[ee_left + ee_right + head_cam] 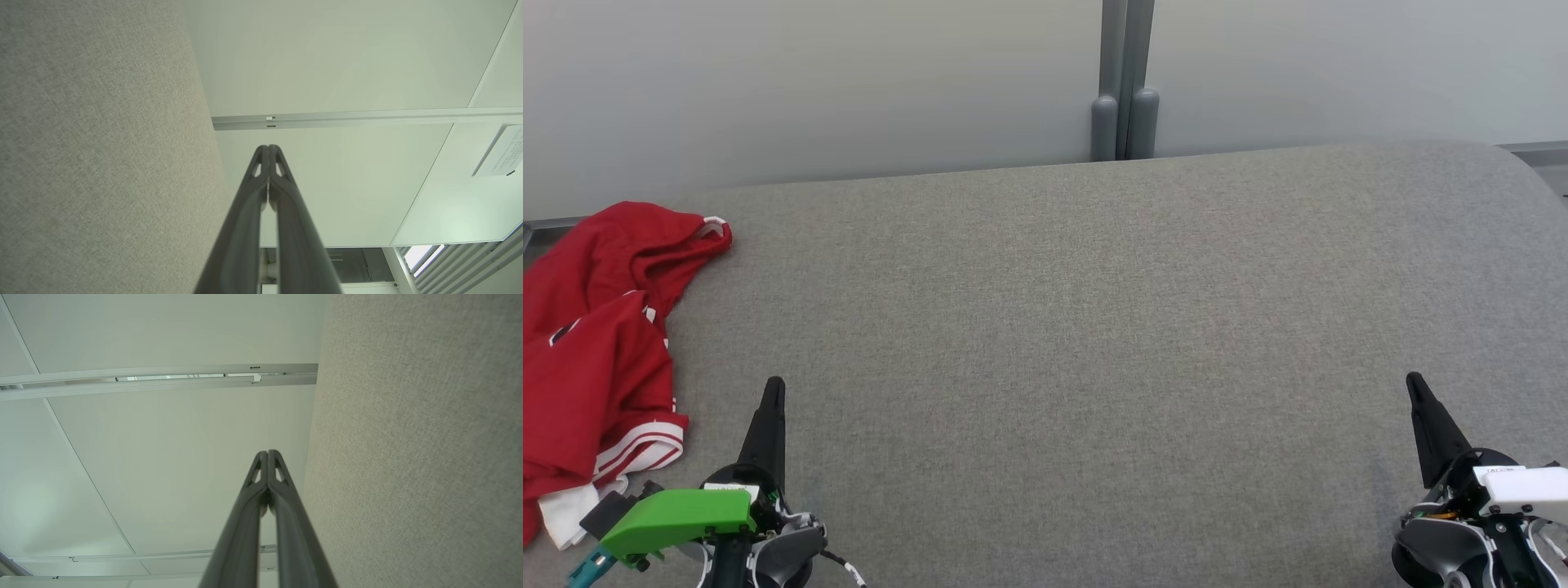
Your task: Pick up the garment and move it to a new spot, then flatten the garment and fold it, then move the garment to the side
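Both sets of jaws are pressed fully together and hold nothing. The left gripper [774, 390] stands at the near left of the grey padded surface [1062, 310], its two dark fingers meeting in a single point aimed towards the pale wall [809, 82]. The right gripper [1414, 385] mirrors it at the near right, well apart from its partner. Along the left wrist the fingertips [263, 152] meet with no gap, the grey padding down one side and bare wall panels beyond, and the right wrist view shows the same closed pair. The tips do not touch the padding. The garment [588, 351], red with white stripes, lies crumpled at the surface's left edge, near the left gripper on its outer side and clear of its fingers, and far from the right one. Its long axis runs far to near along that edge. An opening with a small white loop [712, 224] sits at the far end, turned towards the middle of the surface, and a white-striped cuff [645, 441] lies at the near end, close to the green part [678, 514] on the left wrist. A grey post [1125, 90] rises behind the far edge.
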Tool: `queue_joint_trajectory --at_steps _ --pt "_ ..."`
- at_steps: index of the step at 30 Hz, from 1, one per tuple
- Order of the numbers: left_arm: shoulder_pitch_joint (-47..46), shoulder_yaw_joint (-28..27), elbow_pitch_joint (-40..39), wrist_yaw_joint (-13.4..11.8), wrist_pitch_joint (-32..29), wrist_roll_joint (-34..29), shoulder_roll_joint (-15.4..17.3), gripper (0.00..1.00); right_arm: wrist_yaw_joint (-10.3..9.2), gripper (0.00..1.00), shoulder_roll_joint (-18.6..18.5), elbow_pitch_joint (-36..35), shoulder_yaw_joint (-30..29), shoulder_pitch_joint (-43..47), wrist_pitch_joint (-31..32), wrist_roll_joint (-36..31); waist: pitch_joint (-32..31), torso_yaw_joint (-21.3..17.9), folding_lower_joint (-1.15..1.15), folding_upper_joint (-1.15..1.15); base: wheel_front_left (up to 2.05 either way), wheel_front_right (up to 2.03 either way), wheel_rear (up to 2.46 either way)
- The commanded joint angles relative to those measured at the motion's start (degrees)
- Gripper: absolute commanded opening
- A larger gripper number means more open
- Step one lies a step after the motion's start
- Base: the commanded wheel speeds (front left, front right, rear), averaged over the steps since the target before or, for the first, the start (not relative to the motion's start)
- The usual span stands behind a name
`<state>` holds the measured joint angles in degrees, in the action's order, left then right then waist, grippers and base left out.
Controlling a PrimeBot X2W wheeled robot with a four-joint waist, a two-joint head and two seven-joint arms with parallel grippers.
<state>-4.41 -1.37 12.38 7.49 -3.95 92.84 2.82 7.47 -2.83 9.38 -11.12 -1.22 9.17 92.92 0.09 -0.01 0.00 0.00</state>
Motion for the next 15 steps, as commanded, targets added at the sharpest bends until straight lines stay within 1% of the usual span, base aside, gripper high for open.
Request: queue_joint_trajectory --at_steps 1,11,12,15 --pt "-0.70 0.00 -0.20 0.19 0.23 0.32 0.07 0.00 0.05 0.00 -0.14 -0.10 -0.05 -0.19 0.06 -0.31 0.00 0.00 0.00 0.00 0.00 0.00 0.00" --pt "-0.70 0.00 -0.20 0.19 0.23 0.32 0.07 0.00 0.04 0.00 -0.14 -0.10 -0.05 -0.19 0.06 -0.31 0.00 0.00 0.00 0.00 0.00 0.00 0.00" --pt "0.00 0.00 0.00 0.01 0.01 0.00 0.00 1.00 0.00 1.00 0.00 0.00 0.00 0.00 -0.01 0.00 0.00 0.00 0.00 0.00 0.00 0.00 0.00" --pt "0.88 0.10 1.30 -0.01 0.04 -0.04 -0.16 1.00 -0.01 1.00 0.47 1.27 0.20 0.65 -0.07 -0.01 0.00 0.00 0.00 0.00 0.00 0.00 0.00"
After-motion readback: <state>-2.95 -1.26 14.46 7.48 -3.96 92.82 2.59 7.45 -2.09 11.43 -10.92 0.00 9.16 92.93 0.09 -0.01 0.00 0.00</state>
